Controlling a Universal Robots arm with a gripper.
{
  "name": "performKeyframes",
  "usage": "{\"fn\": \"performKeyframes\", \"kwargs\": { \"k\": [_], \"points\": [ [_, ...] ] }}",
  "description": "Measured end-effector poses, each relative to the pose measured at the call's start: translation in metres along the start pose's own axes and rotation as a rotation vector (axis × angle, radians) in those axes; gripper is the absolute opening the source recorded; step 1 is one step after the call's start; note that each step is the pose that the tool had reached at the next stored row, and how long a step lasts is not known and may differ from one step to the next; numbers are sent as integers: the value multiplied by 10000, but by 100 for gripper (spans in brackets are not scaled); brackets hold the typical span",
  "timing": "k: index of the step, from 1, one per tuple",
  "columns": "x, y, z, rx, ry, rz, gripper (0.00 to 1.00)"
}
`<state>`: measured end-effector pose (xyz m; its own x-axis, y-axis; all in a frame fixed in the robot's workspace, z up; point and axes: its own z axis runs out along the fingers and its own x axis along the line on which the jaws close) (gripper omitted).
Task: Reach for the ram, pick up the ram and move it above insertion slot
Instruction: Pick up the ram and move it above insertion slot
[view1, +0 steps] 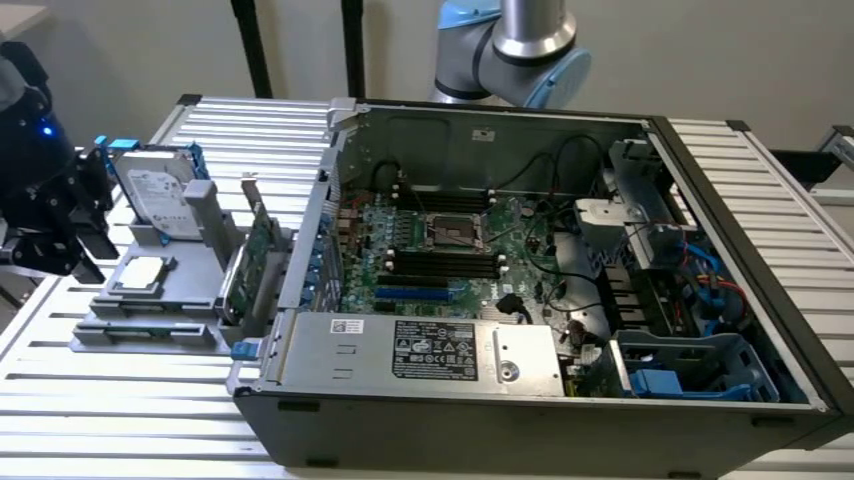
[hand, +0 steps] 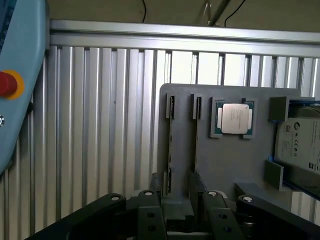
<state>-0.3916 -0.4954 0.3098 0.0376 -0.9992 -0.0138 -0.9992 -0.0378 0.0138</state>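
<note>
The ram (hand: 170, 145) stands on edge in a long slot of the grey holder (hand: 225, 165), seen from above as a thin dark strip. A second slot runs parallel just beside it. The gripper (hand: 177, 200) hangs over the near end of these slots with its fingers (hand: 156, 197) spread moderately apart and nothing between them. The fingers are still well above the ram, touching nothing.

On the same holder a silver processor (hand: 235, 118) lies flat in its pocket past the second slot. Farther along is the hard drive (hand: 300, 142) with blue rails.

In the exterior view the holder sits at nine o'clock of the open computer case (view1: 534, 250), and the gripper is at nine o'clock of the holder, at its outer edge. There the hard drive leans upright at twelve o'clock of the processor. A green expansion card (view1: 254, 265) stands at three o'clock of the processor, between it and the case wall.

Everything rests on a ribbed metal table (view1: 747, 180). The arm's grey-and-blue joint (view1: 514, 40) shows at twelve o'clock of the case, and a blue housing with a red button (hand: 7, 82) sits near the wrist camera.
</note>
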Motion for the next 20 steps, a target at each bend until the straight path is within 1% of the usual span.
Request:
{"fn": "performKeyframes", "kwargs": {
  "k": [10, 20],
  "points": [
    [20, 12, 182, -6, -1, -421, 36],
    [24, 10, 365, -7, 0, -457, 36]
  ]
}}
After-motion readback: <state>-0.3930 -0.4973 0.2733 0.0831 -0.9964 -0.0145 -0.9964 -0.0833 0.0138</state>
